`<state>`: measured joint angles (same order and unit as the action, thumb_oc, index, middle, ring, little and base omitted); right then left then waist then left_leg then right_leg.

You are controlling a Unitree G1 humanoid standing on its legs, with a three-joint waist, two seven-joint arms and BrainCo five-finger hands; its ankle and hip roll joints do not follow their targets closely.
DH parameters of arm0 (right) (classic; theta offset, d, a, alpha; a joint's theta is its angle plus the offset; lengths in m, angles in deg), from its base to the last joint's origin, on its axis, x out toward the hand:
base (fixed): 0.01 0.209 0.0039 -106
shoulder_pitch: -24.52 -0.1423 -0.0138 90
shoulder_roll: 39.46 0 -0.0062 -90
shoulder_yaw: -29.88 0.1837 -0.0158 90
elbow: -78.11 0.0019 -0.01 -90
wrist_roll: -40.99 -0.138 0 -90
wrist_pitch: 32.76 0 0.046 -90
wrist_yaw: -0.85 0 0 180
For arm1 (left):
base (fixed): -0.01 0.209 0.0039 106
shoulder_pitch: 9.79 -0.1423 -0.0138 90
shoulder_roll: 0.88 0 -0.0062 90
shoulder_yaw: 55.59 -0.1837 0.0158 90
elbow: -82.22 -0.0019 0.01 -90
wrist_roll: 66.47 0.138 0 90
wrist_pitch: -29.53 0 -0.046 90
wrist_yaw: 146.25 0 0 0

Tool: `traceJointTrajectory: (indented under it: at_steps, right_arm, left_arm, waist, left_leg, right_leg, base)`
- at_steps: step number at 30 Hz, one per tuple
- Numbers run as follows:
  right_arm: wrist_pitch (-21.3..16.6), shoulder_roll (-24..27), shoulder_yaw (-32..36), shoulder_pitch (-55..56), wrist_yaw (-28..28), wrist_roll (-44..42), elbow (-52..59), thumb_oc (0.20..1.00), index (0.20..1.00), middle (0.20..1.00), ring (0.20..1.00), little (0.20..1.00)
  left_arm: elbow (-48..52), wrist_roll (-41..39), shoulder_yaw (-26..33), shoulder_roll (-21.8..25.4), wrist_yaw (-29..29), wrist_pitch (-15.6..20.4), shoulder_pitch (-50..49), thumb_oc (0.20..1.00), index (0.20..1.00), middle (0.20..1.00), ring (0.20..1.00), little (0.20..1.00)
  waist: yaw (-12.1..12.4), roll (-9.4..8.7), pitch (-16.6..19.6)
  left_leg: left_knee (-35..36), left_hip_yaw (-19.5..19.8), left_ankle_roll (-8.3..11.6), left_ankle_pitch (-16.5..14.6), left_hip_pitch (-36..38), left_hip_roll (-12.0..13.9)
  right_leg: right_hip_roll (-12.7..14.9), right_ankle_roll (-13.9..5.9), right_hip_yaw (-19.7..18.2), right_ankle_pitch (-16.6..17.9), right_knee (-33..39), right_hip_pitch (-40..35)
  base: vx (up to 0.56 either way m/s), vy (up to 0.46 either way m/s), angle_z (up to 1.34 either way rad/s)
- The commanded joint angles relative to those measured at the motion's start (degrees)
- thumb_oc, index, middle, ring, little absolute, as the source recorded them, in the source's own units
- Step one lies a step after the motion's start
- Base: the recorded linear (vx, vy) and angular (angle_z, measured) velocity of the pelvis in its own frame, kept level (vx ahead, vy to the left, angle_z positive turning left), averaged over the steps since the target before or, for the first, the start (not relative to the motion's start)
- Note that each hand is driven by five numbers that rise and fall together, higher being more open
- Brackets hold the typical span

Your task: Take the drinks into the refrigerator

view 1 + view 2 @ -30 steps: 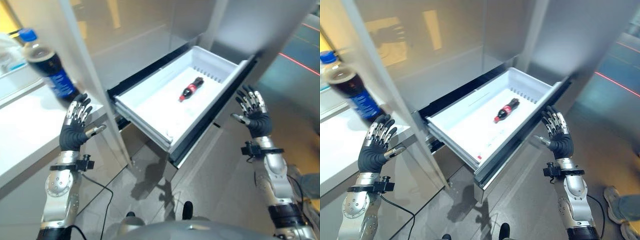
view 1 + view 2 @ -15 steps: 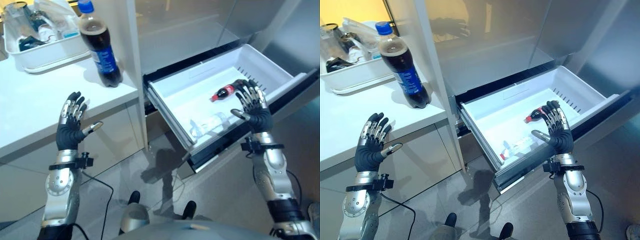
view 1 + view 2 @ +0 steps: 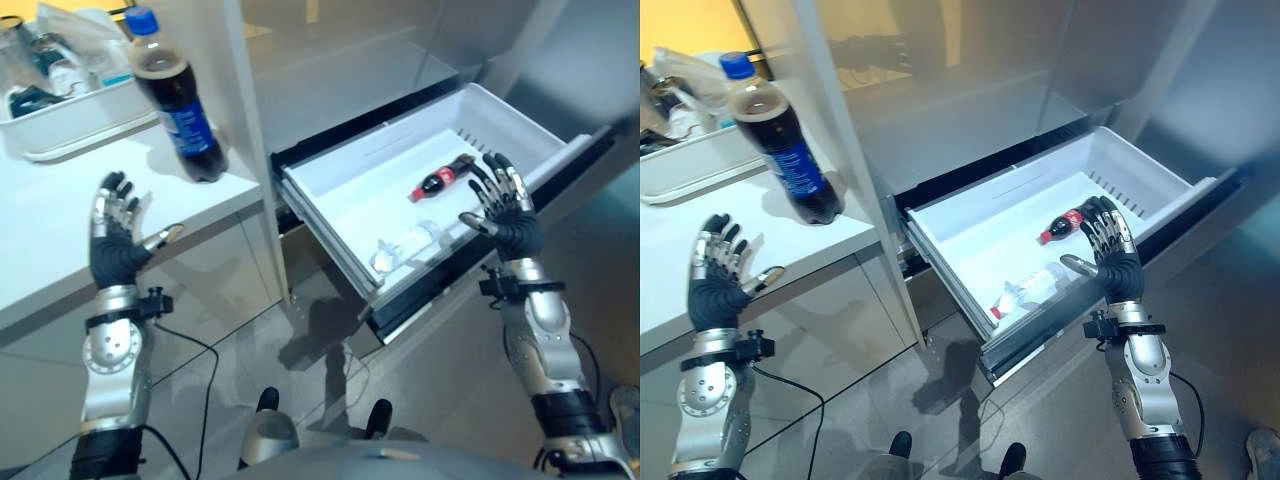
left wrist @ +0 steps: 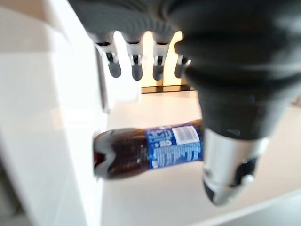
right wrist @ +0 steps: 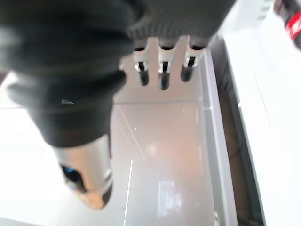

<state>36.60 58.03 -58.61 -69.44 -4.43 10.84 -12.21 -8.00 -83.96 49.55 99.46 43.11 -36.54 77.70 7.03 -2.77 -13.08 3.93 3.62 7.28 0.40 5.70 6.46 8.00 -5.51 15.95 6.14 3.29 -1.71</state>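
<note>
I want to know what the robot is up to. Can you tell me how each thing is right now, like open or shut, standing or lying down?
Fridge drawer: pulled open.
Big cola bottle: standing on the white counter, cap on.
Small cola bottle: lying in the drawer.
Clear bottle: lying in the drawer near its front.
Left robot hand: open, holding nothing.
Right robot hand: open, holding nothing, over the drawer's front edge.
</note>
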Motion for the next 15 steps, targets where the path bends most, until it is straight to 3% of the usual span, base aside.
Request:
traceJointTrajectory:
  at_steps: [1,3,4,15]
  right_arm:
    - [-1.08,2.95,-1.42,-4.22,-1.12,-2.45,1.50,1.000,1.000,1.000,1.000,1.000]
    - [-1.08,2.89,-1.40,-4.32,-1.13,-2.47,1.47,1.000,1.000,1.000,1.000,1.000]
    - [-0.43,3.86,-2.20,-4.52,-1.90,-2.98,1.88,1.000,1.000,1.000,1.000,1.000]
    - [1.23,5.46,-4.33,-5.33,-3.39,-3.57,2.94,1.000,1.000,1.000,1.000,1.000]
  left_arm:
    - [-4.58,1.21,2.82,6.42,3.04,3.05,5.83,1.000,1.000,1.000,1.000,1.000]
    - [-4.80,1.19,2.77,6.56,3.07,3.13,6.03,1.000,1.000,1.000,1.000,1.000]
    - [-7.00,1.93,3.08,10.05,4.10,2.42,7.47,1.000,1.000,1.000,1.000,1.000]
    - [-19.44,-0.78,0.85,18.11,2.70,-1.06,12.43,1.000,1.000,1.000,1.000,1.000]
  waist:
    - [-1.01,0.71,2.59]
    - [-0.90,0.66,2.50]
    - [-1.48,0.83,2.61]
    - [-2.95,1.09,2.23]
  left_leg:
    - [0.82,-0.11,-5.33,-1.57,0.04,-3.17]
    - [0.83,-0.22,-5.33,-1.60,0.09,-3.15]
    - [0.89,-0.97,-5.31,-1.80,0.56,-3.12]
    - [0.58,-3.40,-5.65,-2.47,1.15,-3.29]
  right_leg:
    - [-1.93,1.37,-1.15,-8.62,-11.15,0.30]
    - [-1.96,1.37,-1.26,-8.60,-11.13,0.29]
    - [-2.06,1.29,-2.03,-8.52,-10.84,0.27]
    - [-2.74,0.97,-4.89,-8.13,-10.60,1.17]
  base:
    - [0.03,0.042,-0.31]
    - [0.02,0.025,-0.20]
    - [0.03,0.035,-0.16]
    - [0.02,0.030,-0.16]
